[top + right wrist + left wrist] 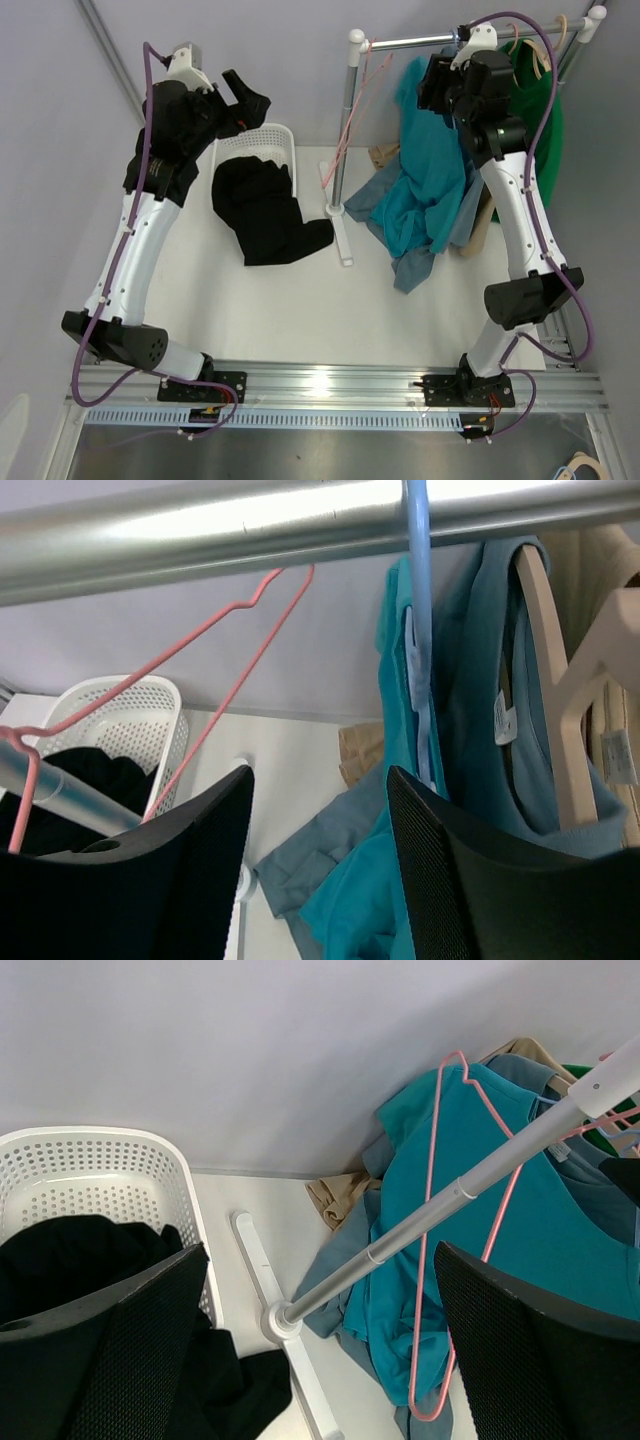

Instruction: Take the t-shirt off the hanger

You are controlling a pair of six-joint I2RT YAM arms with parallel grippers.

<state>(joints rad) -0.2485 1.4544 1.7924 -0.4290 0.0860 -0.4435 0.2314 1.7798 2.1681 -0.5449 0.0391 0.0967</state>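
A teal t-shirt (428, 160) hangs on a blue hanger (419, 590) from the rack's rail (470, 38), its lower part bunched on the table. It also shows in the right wrist view (395, 680) and the left wrist view (520, 1230). My right gripper (432, 85) is open and empty just in front of the rail, left of the blue hanger's hook; its jaws (318, 810) stand partly apart. My left gripper (250, 100) is open and empty above the basket; in its own view (320, 1290) it looks past the rack post.
An empty pink hanger (352, 115) hangs at the rail's left end by the post (345, 130). A white basket (255, 150) holds a black garment (262, 210) spilling onto the table. A slate-blue shirt on a wooden hanger (545, 680) and a green shirt (547, 110) hang further right.
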